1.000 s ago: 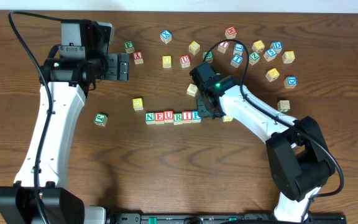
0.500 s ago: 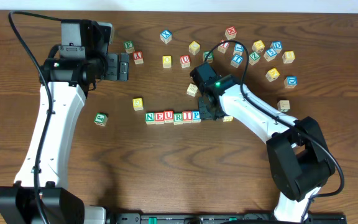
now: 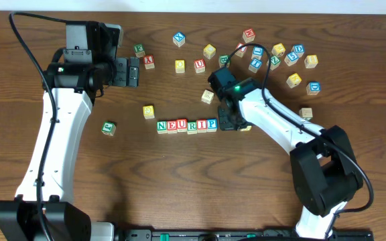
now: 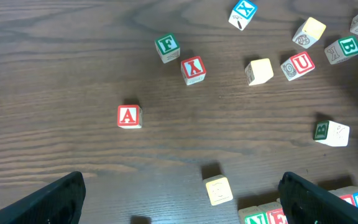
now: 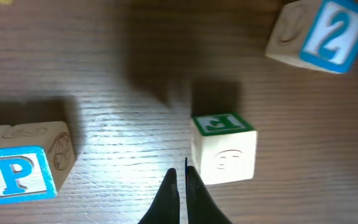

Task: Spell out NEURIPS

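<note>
A row of wooden cubes reads N, E, U, R, I, P at mid-table. Its blue P cube ends the row on the right. Just right of it my right gripper hangs low over the wood, shut and holding nothing. A pale cube with a green top face stands against the right side of its fingertips. A yellow-faced cube lies left of the row. My left gripper is far back left, open and empty.
Loose cubes are scattered along the back: a red A, a green F, a red Y, a red U. A cube with a blue character lies to the right. One green-faced cube sits alone at the left.
My right gripper's jaws have gone from slightly apart to shut, and it has shifted a little to the right, away from the P. The left arm has not moved.
</note>
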